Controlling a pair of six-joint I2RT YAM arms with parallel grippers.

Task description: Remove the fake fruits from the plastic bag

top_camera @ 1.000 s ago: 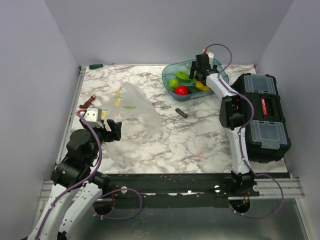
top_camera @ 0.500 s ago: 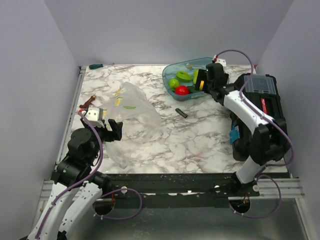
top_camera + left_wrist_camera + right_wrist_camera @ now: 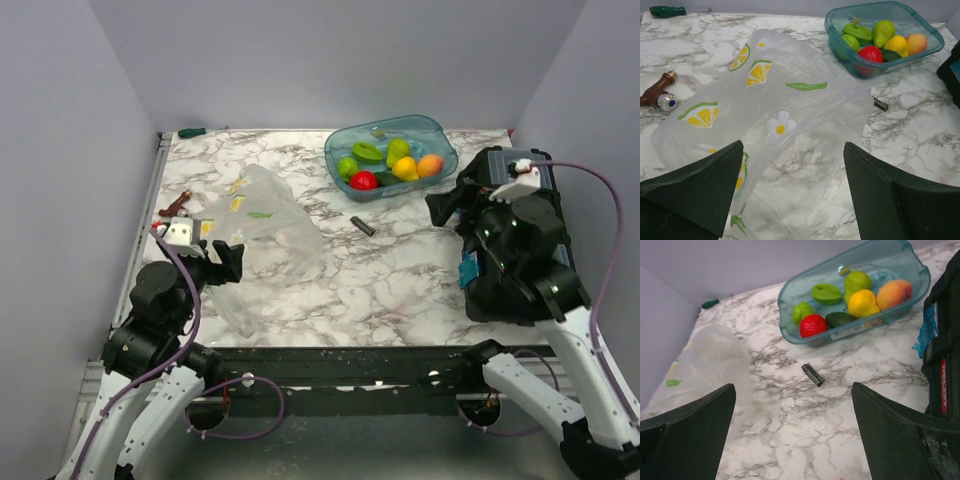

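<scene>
Right pincer (image 3: 438,208) back from tub (image 3: 332,160)

Left gripper (image 3: 226,262) hangs high, close above its base, jaws wide apart. Right gripper (image 3: 441,207) gapes too, empty, its arm folded tight.

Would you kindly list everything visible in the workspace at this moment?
bag: one, clear, lemon print, left side
tub: one, teal, far right-centre
fruits: six, green, red, yellow, in tub
peach: one, orange, in tub
screwdriver: one, green, far left corner
fitting: one, brown, left edge
comb-like part: one, black, near tub
toolbox: one, black, right edge
table: one, white marble
left gripper: one, black, open over bag
right gripper: one, black, open, by toolbox
</scene>
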